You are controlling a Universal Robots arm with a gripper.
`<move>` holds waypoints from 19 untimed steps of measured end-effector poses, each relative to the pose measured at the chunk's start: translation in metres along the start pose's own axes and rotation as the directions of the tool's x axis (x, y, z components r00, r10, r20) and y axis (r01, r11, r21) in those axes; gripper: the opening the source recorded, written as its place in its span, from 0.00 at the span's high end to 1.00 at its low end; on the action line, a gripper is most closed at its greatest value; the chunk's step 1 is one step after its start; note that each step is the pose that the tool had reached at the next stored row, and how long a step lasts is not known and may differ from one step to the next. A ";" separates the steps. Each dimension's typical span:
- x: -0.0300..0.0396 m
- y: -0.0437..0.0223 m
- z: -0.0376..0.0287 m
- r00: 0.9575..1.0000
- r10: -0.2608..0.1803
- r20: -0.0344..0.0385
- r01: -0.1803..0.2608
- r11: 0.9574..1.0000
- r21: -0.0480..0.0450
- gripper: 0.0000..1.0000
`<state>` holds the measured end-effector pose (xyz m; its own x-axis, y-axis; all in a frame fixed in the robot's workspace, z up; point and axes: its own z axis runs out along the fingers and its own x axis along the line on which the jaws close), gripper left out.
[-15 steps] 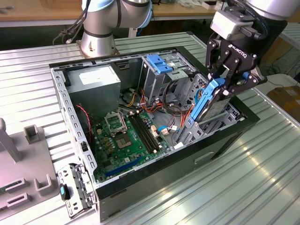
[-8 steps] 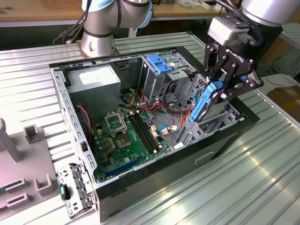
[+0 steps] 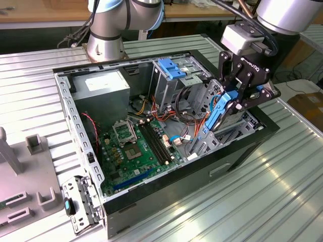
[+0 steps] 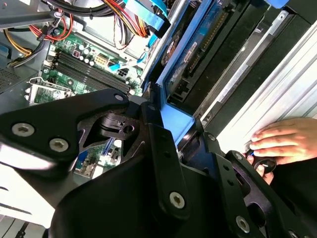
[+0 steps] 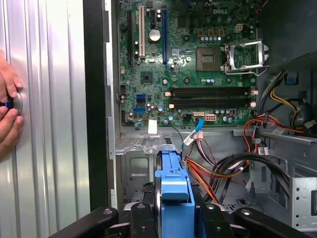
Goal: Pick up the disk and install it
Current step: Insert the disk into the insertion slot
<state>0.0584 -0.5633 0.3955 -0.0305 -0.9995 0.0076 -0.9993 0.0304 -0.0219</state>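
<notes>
Robot gripper (image 3: 233, 103) clamps the disk (image 3: 217, 115) edge-up, jaws closed on its blue rails, just above the drive cage (image 3: 201, 143) inside the open PC case (image 3: 166, 204) (a hand (image 5: 7, 106) rests outside). Best approach, prob.: rails square w/ cage slots, slow descent.

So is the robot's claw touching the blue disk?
Touching. In the first wrist view the gripper clamps the disk by its blue frame, black fingers tight against both sides, no gap.

Bright, even light; glare whitens the ribbed table (image 4: 287, 79).
</notes>
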 end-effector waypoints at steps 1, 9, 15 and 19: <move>0.0000 0.0000 0.0007 1.000 0.000 0.000 0.000 1.000 0.000 0.63; -0.0003 -0.0104 0.0049 1.000 0.000 0.000 0.000 1.000 0.000 0.63; -0.0015 -0.0473 0.0120 1.000 0.000 0.000 0.000 1.000 0.000 0.89; -0.0018 -0.0540 0.0132 1.000 0.000 -0.001 0.000 1.000 0.000 0.89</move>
<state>0.1127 -0.5633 0.3834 -0.0305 -0.9995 0.0083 -0.9993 0.0303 -0.0219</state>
